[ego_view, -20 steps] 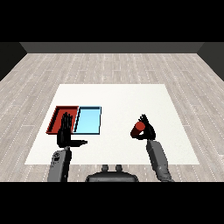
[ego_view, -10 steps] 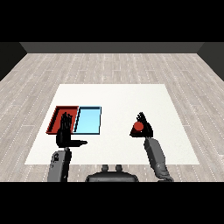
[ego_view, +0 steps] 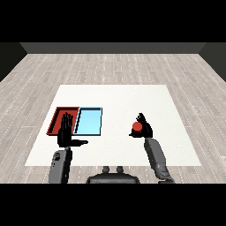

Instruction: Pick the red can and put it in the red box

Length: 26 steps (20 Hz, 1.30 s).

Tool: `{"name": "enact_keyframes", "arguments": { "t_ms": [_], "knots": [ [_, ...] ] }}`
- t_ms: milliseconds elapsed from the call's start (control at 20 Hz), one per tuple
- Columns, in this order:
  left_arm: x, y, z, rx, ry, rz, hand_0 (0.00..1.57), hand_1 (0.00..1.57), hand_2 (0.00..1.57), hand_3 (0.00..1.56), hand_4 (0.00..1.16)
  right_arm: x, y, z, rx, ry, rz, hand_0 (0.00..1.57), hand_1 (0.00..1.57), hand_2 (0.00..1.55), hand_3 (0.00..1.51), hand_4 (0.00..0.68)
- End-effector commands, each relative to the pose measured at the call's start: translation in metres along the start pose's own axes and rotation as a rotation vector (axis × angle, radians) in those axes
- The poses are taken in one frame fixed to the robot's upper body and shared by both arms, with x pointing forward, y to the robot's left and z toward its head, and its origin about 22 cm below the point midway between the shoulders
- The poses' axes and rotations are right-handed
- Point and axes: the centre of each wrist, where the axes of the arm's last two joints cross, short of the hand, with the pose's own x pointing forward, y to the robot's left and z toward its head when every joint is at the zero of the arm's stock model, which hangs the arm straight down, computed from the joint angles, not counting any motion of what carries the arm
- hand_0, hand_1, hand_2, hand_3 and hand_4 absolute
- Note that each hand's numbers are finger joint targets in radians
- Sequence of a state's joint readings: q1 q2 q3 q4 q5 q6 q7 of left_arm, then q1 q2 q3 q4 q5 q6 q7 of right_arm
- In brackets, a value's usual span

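Table (ego_view: 114, 95): a white top is seen on a grey plank floor, and both trays and both hands are found over its near half.

Red tray (ego_view: 56, 119): it is laid near the table's left edge, towards the near left corner; its near part is partly covered by the left hand.

Light blue tray (ego_view: 89, 121): it is set just beside the red tray, on that tray's right, the two long sides lying together (whether they actually touch cannot be told).

Red can (ego_view: 137, 127): it is found at the right hand over the table's right half, well apart from both trays; only its red top and a little of its side are shown.

Right hand (ego_view: 145, 129): its fingers are mostly straight, pointing away past the red can, not yet closed round it; the grey forearm is brought in from the near right edge.

Left hand (ego_view: 66, 134): it is held upright at the near end of the red tray, fingers straight and pointing away across the table, the thumb stretched out sideways to the right; nothing is held in it.
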State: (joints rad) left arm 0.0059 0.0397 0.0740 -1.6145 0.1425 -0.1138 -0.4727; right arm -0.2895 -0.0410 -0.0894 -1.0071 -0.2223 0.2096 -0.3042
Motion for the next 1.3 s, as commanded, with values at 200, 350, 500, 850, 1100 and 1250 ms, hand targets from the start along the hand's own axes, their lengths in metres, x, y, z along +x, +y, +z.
{"name": "enact_keyframes", "arguments": {
  "t_ms": [200,350,500,850,1100,1250],
  "knots": [
    [0.002,0.007,-0.004,-0.006,-0.005,-0.01,0.0,0.0,0.0,0.0,0.0,-0.012,0.005,-0.019,-0.069,0.014,0.099,1.4,1.4,1.41,1.37,0.293],
    [-0.01,-0.007,0.019,-0.001,0.007,-0.021,0.0,0.0,0.0,0.0,0.0,-0.015,0.005,0.001,-0.071,0.019,0.09,1.52,1.52,1.5,1.46,0.493],
    [0.018,0.009,-0.003,0.003,-0.003,-0.017,0.0,0.0,0.0,0.0,0.0,-0.012,0.01,-0.011,-0.091,0.058,0.176,1.53,1.53,1.48,1.43,0.573],
    [0.022,0.004,0.009,0.01,0.007,0.0,0.0,0.0,0.0,0.0,0.0,-0.011,-0.003,-0.012,-0.088,0.095,0.246,1.53,1.53,1.47,1.42,0.551],
    [-0.001,-0.013,-0.002,0.013,0.012,-0.018,0.0,0.0,0.0,0.0,0.0,-0.017,0.021,-0.019,-0.097,0.071,0.256,1.55,1.55,1.47,1.41,0.552],
    [-0.003,0.01,0.02,0.012,0.016,-0.003,0.0,0.0,0.0,0.0,0.0,-0.012,0.003,-0.01,-0.092,0.051,0.271,1.55,1.55,1.47,1.41,0.558]
  ]
}}
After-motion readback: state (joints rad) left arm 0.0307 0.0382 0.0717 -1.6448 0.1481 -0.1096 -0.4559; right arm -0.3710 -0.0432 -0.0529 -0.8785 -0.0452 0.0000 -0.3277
